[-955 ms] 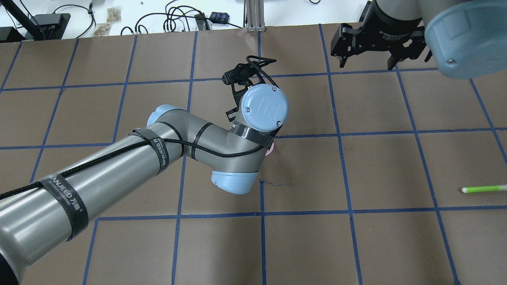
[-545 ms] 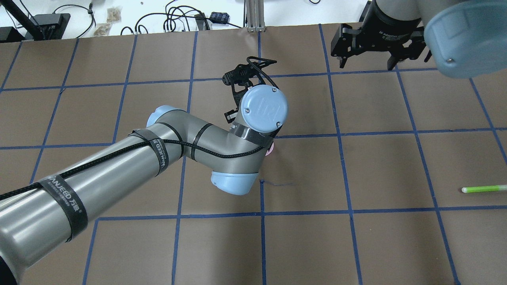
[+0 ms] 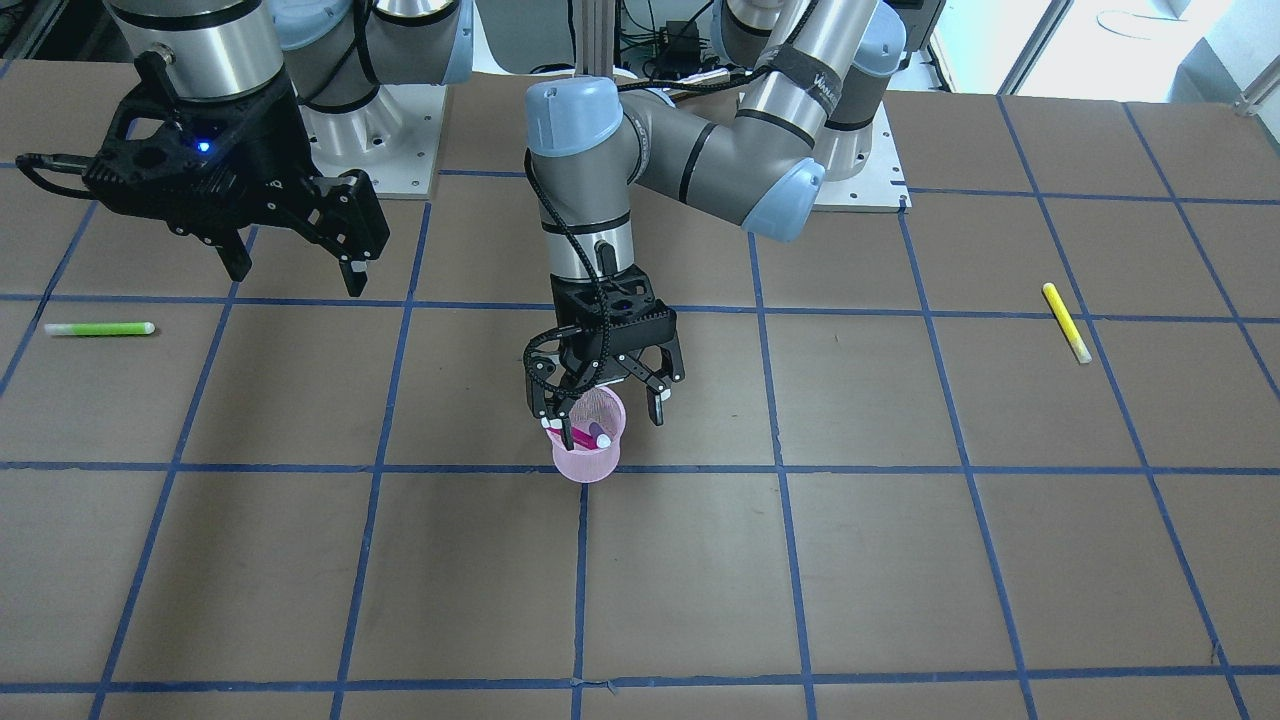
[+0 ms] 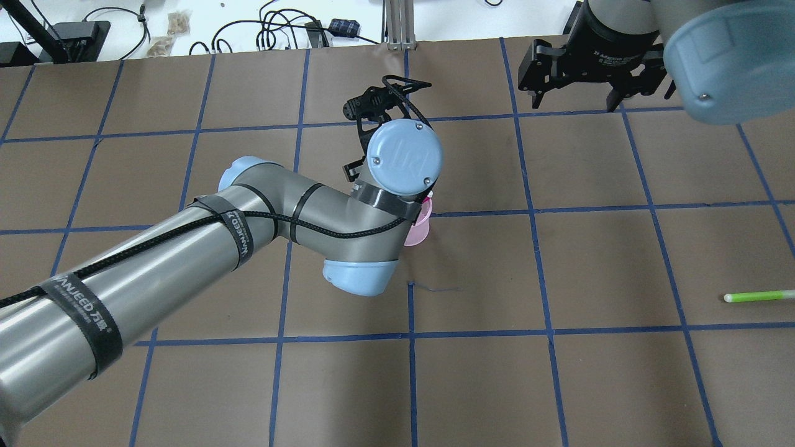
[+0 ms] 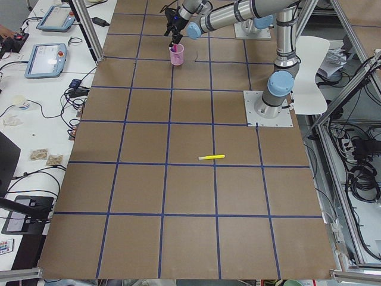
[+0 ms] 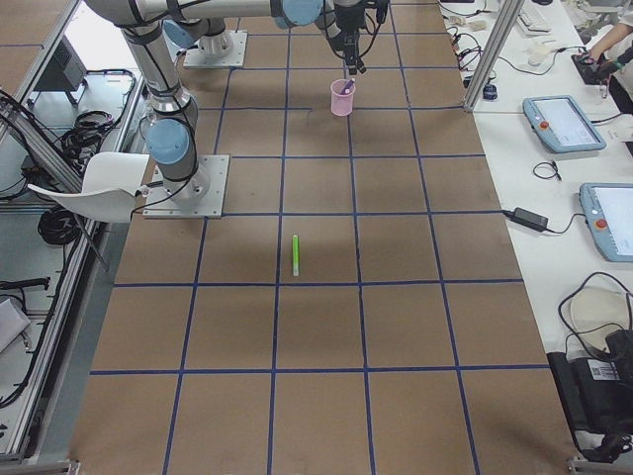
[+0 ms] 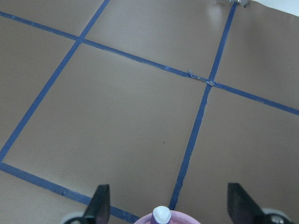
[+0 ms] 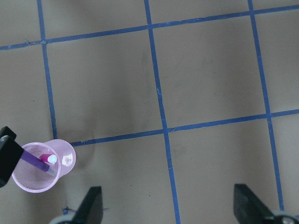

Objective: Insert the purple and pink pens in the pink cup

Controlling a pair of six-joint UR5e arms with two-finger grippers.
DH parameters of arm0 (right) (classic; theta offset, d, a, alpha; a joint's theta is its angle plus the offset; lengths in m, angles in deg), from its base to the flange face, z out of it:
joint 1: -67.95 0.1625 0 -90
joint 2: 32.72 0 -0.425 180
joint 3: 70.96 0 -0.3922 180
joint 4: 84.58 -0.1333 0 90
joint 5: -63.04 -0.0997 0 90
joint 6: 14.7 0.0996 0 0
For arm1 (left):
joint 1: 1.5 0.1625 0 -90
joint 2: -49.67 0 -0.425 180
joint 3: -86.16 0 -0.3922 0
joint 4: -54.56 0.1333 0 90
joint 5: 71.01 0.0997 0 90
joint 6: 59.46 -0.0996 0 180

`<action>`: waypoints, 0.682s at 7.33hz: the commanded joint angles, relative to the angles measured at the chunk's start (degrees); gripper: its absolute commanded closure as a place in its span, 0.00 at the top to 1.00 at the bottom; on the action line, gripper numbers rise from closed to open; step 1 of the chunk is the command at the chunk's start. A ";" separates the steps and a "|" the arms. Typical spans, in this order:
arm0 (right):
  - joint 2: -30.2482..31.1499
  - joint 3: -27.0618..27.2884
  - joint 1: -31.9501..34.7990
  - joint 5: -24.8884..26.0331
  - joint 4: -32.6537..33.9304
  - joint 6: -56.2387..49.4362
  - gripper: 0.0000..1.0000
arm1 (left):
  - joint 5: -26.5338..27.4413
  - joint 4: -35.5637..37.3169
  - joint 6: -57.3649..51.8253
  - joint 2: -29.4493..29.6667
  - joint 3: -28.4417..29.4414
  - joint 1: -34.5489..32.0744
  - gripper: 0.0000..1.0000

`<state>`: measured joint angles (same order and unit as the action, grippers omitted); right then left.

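Note:
The pink mesh cup (image 3: 588, 455) stands upright near the table's middle. It holds a pink pen (image 3: 577, 435) and a purple pen (image 3: 599, 439), both leaning inside it. The right wrist view shows the cup (image 8: 63, 161) with the purple pen (image 8: 32, 160) and the pink pen (image 8: 46, 158). My left gripper (image 3: 602, 416) is open and empty just above the cup's rim, its fingers (image 7: 100, 206) spread either side. In the overhead view my left wrist hides most of the cup (image 4: 418, 227). My right gripper (image 3: 297, 277) is open and empty, high and well off to the side.
A green pen (image 3: 100, 328) lies on the table on my right side and shows in the overhead view (image 4: 758, 296). A yellow pen (image 3: 1066, 322) lies on my left side. Cables and devices sit beyond the table's far edge (image 4: 279, 31).
My left wrist has moved up a little, away from the cup, so more of the pink cup shows beside it. The right arm has not moved.

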<state>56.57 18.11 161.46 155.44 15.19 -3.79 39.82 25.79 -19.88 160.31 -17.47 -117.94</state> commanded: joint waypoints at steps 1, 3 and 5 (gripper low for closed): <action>0.01 0.22 0.00 0.06 0.25 -0.01 1.00 | -2.89 -6.62 -10.62 -1.82 0.27 8.55 1.00; 0.18 0.31 0.09 0.06 -0.01 -0.01 1.00 | -8.77 -16.97 -18.28 -5.59 1.92 17.26 1.00; 0.01 0.40 0.09 0.14 -0.10 -0.10 1.00 | -8.97 -32.86 -26.72 -8.67 8.58 23.60 1.00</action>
<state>56.69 18.46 161.55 155.52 15.15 -3.85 31.37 2.34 -41.92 153.53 -12.82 -98.39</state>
